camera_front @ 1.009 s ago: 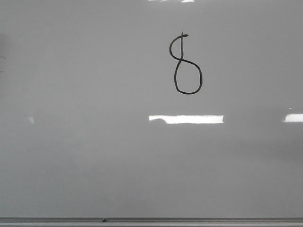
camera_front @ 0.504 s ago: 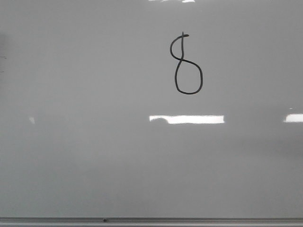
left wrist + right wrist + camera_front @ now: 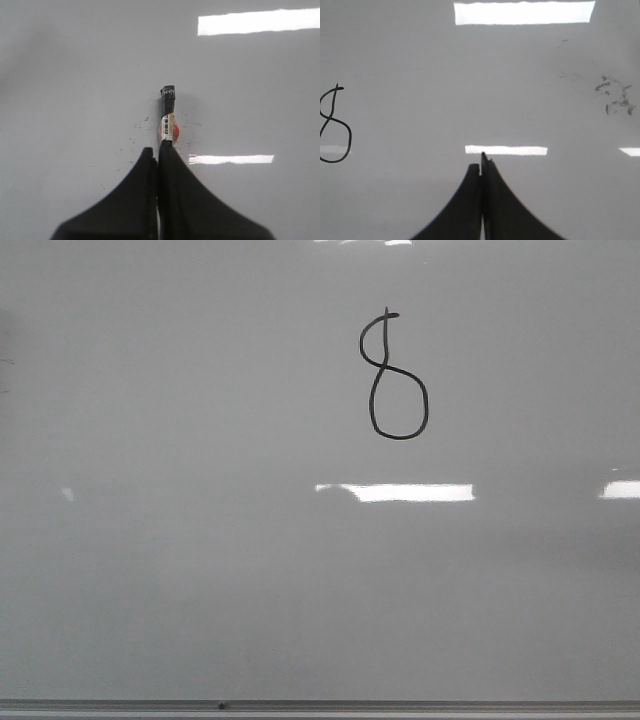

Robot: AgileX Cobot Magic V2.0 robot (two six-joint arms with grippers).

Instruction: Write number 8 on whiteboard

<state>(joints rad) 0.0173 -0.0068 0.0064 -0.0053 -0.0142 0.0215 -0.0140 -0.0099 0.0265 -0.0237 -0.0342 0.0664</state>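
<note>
The number 8 (image 3: 393, 375) is a thin black figure drawn on the upper middle of the whiteboard (image 3: 180, 560), which fills the front view. It also shows at the edge of the right wrist view (image 3: 335, 125). Neither gripper shows in the front view. My left gripper (image 3: 158, 149) is shut on a marker (image 3: 168, 112) that has a black tip end and a white-and-orange label. The marker points at the whiteboard (image 3: 75, 75), away from the figure. My right gripper (image 3: 481, 165) is shut with nothing in it, over bare board (image 3: 545, 100).
A thin grey metal strip (image 3: 400, 706) runs along the board's bottom edge. Bright rectangular glare patches (image 3: 410, 493) lie below the figure. Faint dark smudges (image 3: 615, 97) mark the board in the right wrist view, and small specks (image 3: 135, 137) surround the marker.
</note>
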